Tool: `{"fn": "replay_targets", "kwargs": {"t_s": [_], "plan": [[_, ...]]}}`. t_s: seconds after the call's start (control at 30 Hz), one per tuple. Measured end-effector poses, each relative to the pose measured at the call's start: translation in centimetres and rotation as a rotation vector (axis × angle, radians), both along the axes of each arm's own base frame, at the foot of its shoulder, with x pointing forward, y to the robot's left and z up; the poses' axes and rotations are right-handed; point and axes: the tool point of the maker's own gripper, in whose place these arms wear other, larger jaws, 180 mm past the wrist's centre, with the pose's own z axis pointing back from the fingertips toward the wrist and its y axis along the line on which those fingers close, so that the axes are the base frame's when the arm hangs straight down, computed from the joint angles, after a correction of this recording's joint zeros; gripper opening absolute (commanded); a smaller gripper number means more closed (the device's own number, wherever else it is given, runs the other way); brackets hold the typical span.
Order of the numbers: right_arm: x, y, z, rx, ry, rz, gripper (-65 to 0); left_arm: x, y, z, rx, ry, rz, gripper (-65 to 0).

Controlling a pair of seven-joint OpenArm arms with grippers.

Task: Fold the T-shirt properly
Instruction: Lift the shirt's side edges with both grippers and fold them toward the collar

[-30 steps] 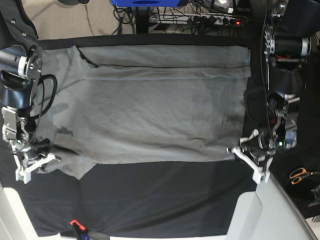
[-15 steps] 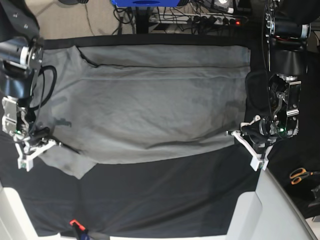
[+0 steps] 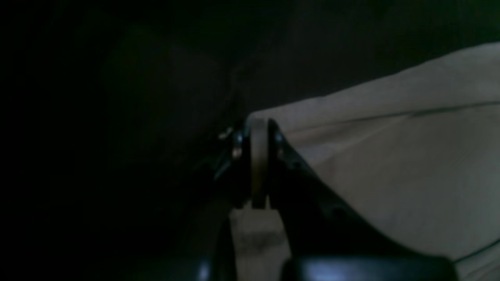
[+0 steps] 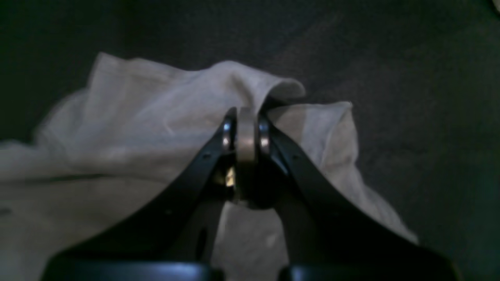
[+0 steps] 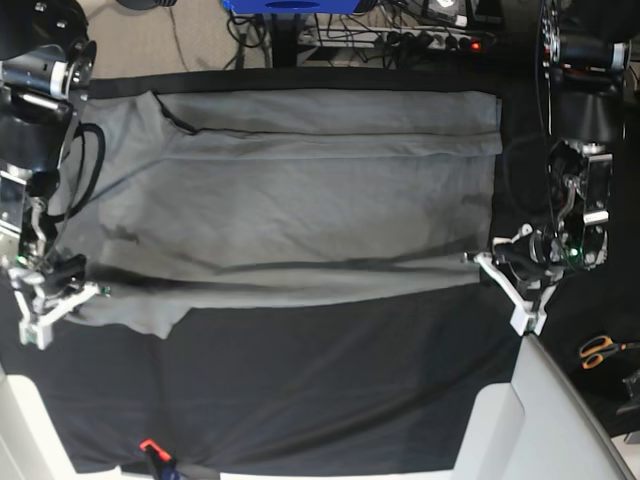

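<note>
Both grippers clamp the T-shirt's (image 5: 300,190) lower edge.
Left gripper (image 5: 497,267) and right gripper (image 5: 62,292), jaws closed on cloth, should lift evenly toward frame top.

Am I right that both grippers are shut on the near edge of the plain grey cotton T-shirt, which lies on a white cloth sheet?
Not quite: the sheet is black, not white, as the base view shows. The rest holds: the left gripper and the right gripper are each shut on the near edge of the grey cotton T-shirt, which lies on the black cloth sheet.
</note>
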Motion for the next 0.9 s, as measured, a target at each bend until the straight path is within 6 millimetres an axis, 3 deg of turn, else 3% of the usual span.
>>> {"fn": "replay_targets", "kwargs": {"t_s": [0.3,0.5,0.6,0.9], "plan": [[-2.3,-0.4,-0.2,-0.017,0.038,0.000,-65.0,-1.3,-0.5,0.0,0.014,-0.003,-0.026,-65.0],[-3.9,0.5,-0.8,-0.011,0.070,0.011,-65.0,-2.2,-1.8,0.9,0.027,0.000,-0.074,-65.0],[-5.0,-0.7,-0.6,0.002,0.079,-0.046,-65.0,-2.8,-2.6,1.3,0.027,-0.012,-0.098,-65.0],[-8.0,-1.0,-0.7,-0.027,0.123,-0.046,-65.0,-5.9,-3.1,-0.3,0.027,0.039,-0.118,-65.0]]}}
